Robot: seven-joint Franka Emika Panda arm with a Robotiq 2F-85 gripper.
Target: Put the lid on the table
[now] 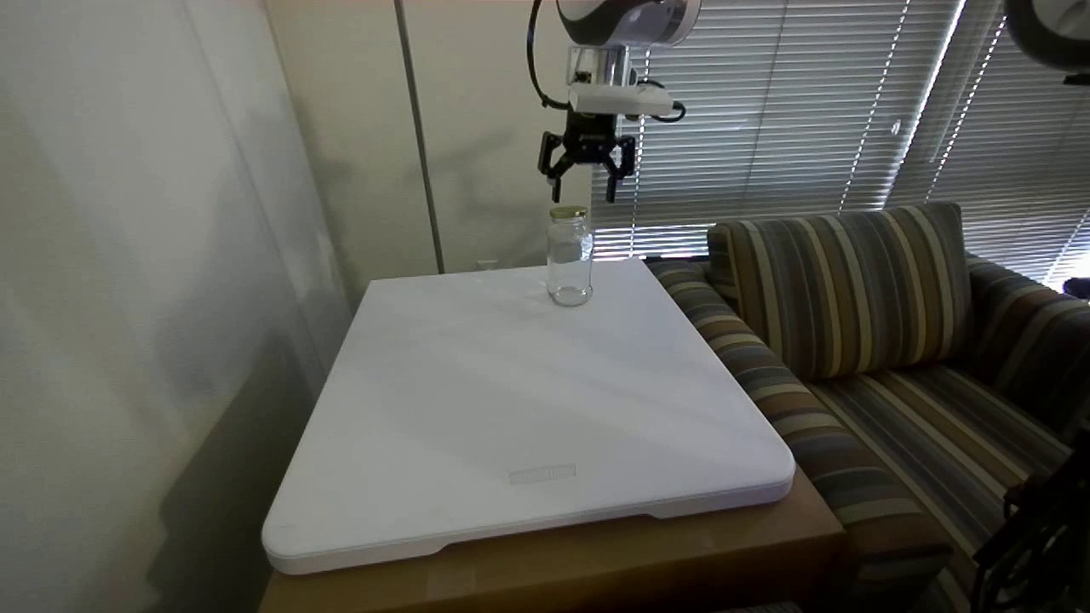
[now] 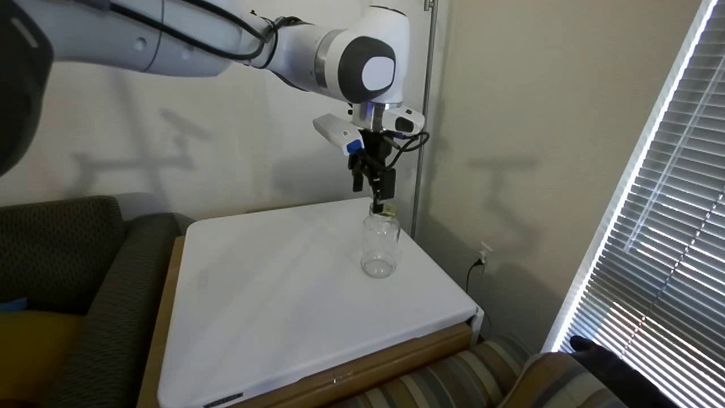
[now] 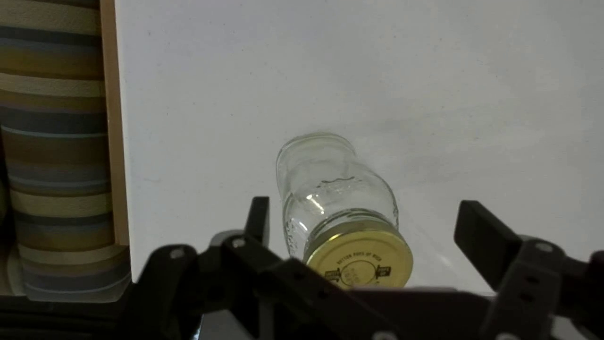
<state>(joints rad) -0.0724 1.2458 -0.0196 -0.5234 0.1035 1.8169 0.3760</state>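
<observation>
Evidently the jaws are spread wide, gripping nothing, and hang just above the lid (image 3: 362,259), which sits on top of the glass jar (image 3: 339,193). In the wrist view they flank it at about 10 and 3 o'clock, not touching. The lid looks like thin printed metal, so it should be light and stiff, rather slick on its gold finish; the rim is the place to hold, pinched squarely across its full width, since the flat top offers nothing to grab. Whether it is screwed tight cannot be told. The jar, being glass, could break if dropped, and might spin or tip should the lid drag, so lift gently and straight. Farther out, in an exterior view, jar and lid stand near the far edge of the white counter (image 1: 511,383), toward 1 o'clock, with the striped sofa (image 1: 766,366) alongside at 3 o'clock.
</observation>
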